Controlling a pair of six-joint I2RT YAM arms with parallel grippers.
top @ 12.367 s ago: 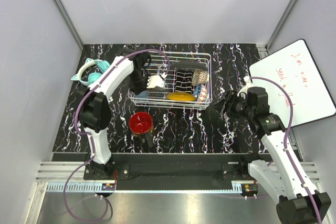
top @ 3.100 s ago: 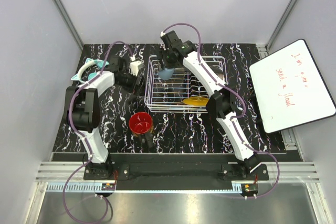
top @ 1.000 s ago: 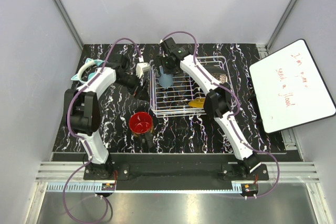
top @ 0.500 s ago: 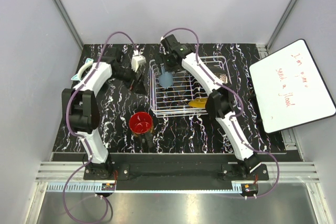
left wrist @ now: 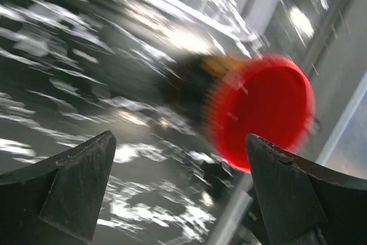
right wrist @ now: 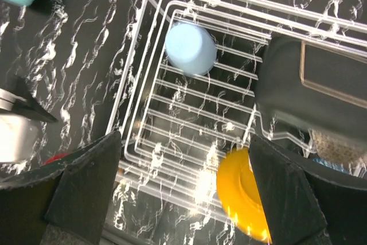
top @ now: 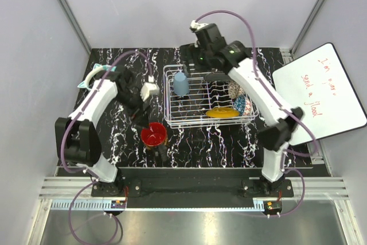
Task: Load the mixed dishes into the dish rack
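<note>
The mug (top: 153,135) stands upright on the surface (top: 117,142), outside the rack (top: 166,104) near its front-left corner, so its long axis is vertical and its red mouth faces up. It lies just on the near side of the left jaws, which are wide open, empty and aimed down toward that mouth, so I judge the left arm much nearer. The right jaws, also open and empty, hang above the rack's far side.

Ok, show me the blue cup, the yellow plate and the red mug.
blue cup (right wrist: 191,48), right wrist view, middle of its upward-facing end.
yellow plate (top: 221,112), top view, middle of its visible face.
red mug (top: 153,135), top view, its red inside.
</note>
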